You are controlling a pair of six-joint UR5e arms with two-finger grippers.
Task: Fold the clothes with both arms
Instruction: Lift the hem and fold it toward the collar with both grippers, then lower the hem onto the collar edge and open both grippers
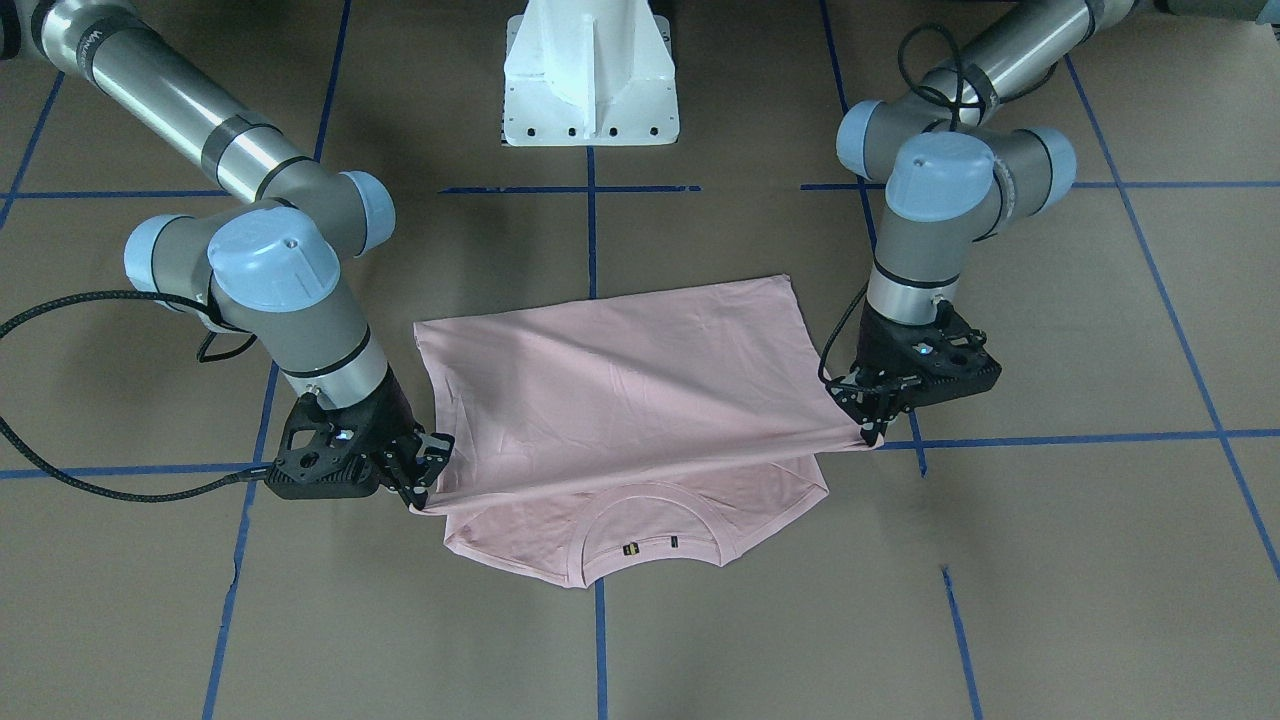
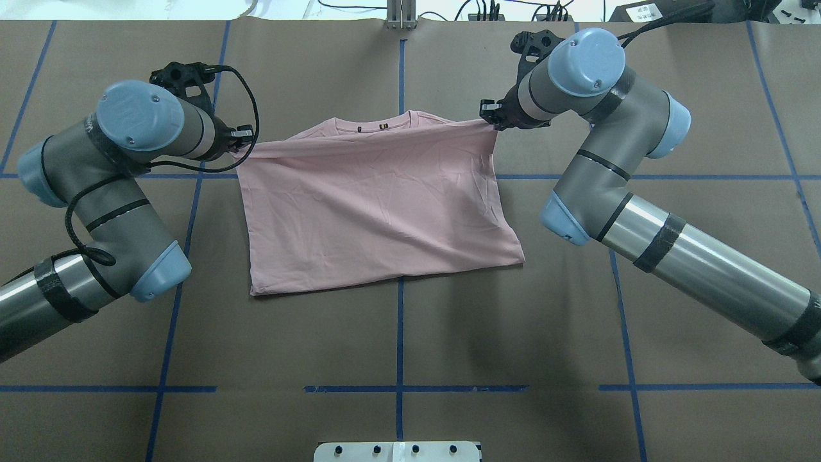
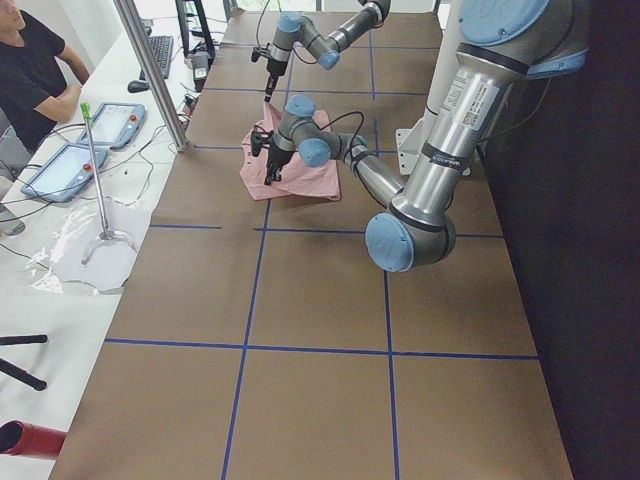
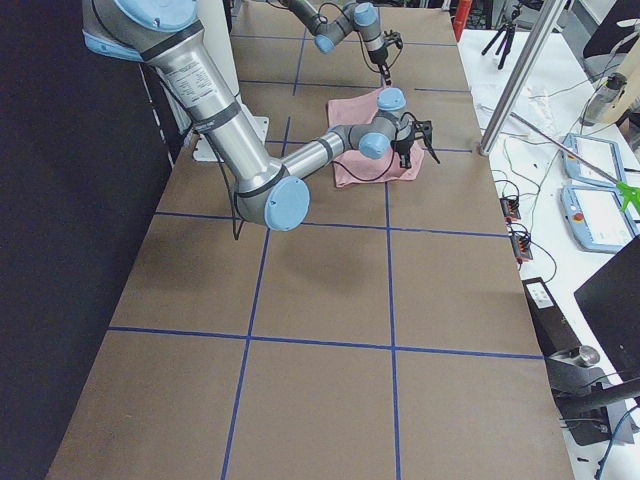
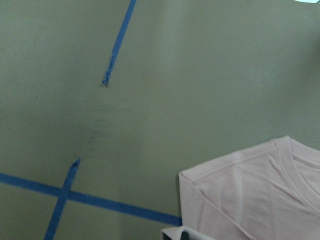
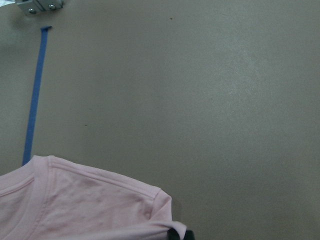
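The pale pink T-shirt (image 1: 620, 390) lies on the brown table, its print hidden. Its collar (image 1: 650, 525) with small dark tags points away from the robot. My left gripper (image 1: 872, 432) is shut on one corner of the raised edge, and my right gripper (image 1: 415, 497) is shut on the other. The cloth is stretched taut between them, just above the shoulders. In the overhead view the shirt (image 2: 378, 205) spans from the left gripper (image 2: 240, 142) to the right gripper (image 2: 490, 119). The wrist views show the shoulders (image 5: 250, 195) (image 6: 75, 200) lying flat below.
The white pedestal base (image 1: 590, 75) stands at the robot's side of the table. Blue tape lines (image 2: 399, 333) cross the brown surface. An operator (image 3: 35, 70) sits beyond the far edge beside tablets (image 3: 60, 165) and a metal pole (image 3: 150, 70).
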